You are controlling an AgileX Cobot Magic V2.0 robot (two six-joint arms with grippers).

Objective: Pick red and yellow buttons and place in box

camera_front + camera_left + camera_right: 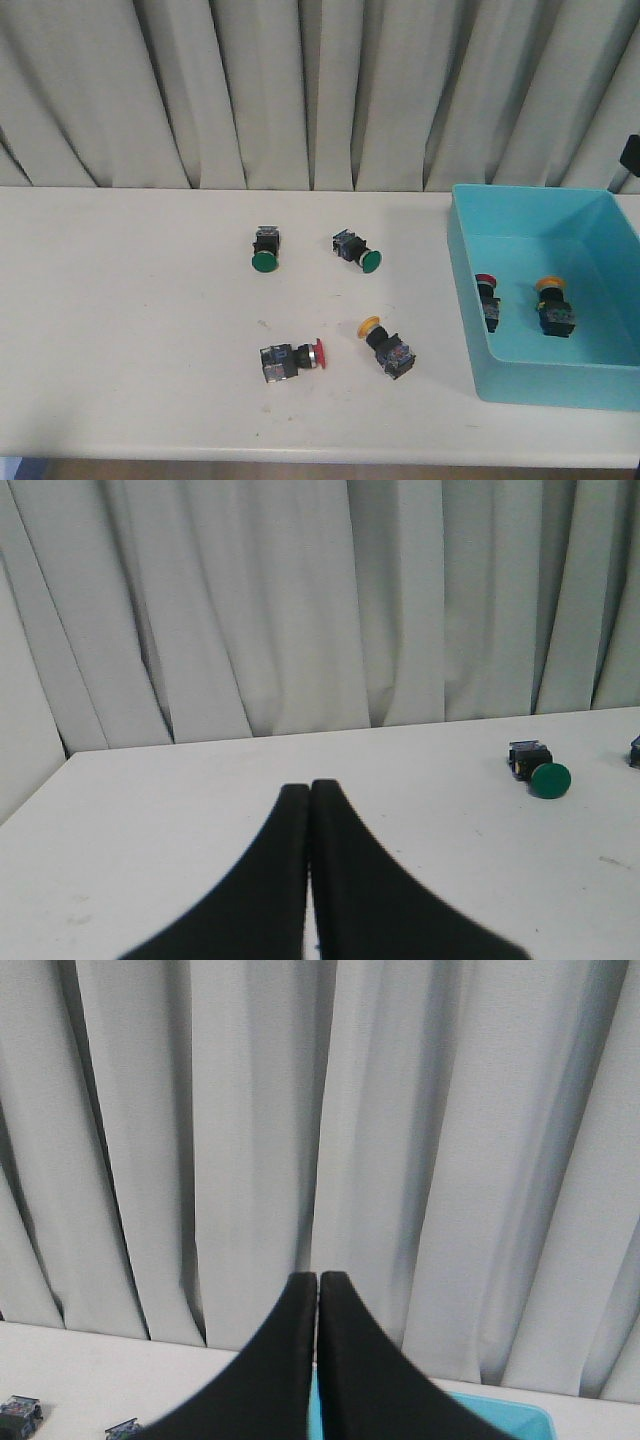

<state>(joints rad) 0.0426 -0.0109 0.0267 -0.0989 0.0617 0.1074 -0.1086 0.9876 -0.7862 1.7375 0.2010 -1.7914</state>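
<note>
On the white table lie a red button (292, 359) and a yellow button (388, 346), both on their sides near the front middle. The turquoise box (462, 262) stands at the right; inside it are another red button (488, 299) and another yellow button (553, 306). Neither gripper shows in the front view. My left gripper (309, 788) is shut and empty over bare table, far from the buttons. My right gripper (317, 1278) is shut and empty, facing the curtain, with the box's rim (500, 1418) just below its fingers.
Two green-capped switches (265, 250) (356, 250) lie farther back mid-table; one green switch (538, 769) shows in the left wrist view. A pleated grey curtain (300, 90) hangs behind the table. The table's front edge (300, 455) runs along the bottom.
</note>
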